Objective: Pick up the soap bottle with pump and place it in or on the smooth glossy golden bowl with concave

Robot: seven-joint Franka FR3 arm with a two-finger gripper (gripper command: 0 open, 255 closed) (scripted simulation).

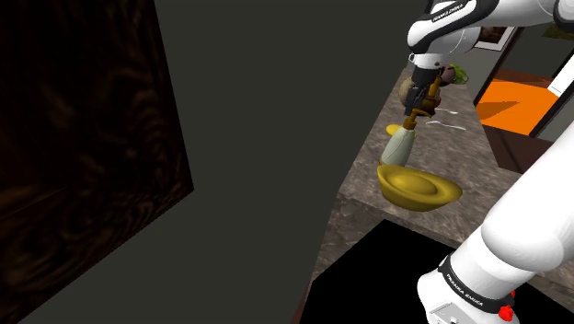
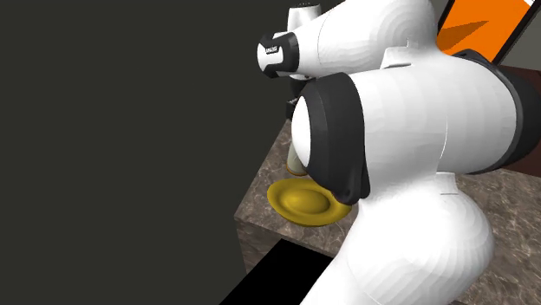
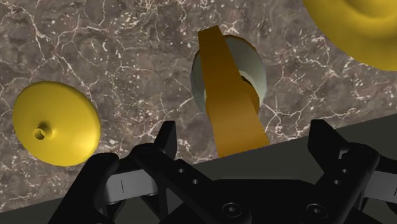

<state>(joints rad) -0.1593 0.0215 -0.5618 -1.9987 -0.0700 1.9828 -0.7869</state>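
Note:
The soap bottle (image 1: pixel 401 144) stands upright on the marble counter (image 1: pixel 368 189), with a pale grey-green body and a golden-brown pump (image 1: pixel 415 117). My gripper (image 1: pixel 423 103) hangs straight above it, just over the pump. In the wrist view the bottle (image 3: pixel 256 71) and its long pump spout (image 3: pixel 228 95) lie between and beyond my fingers (image 3: pixel 167 137), which stand wide open and touch nothing. The glossy golden bowl (image 1: pixel 419 187) sits close beside the bottle, towards the stand; it is also in the second exterior view (image 2: pixel 303 201) and at the wrist view's corner (image 3: pixel 356 25).
A small yellow disc-shaped thing (image 3: pixel 56 124) lies on the counter on the bottle's other side. The counter edge (image 3: pixel 286 149) runs close to the bottle, with a dark wall (image 1: pixel 258 138) beyond. A green object (image 1: pixel 455 74) and an orange panel (image 1: pixel 520 101) are at the back.

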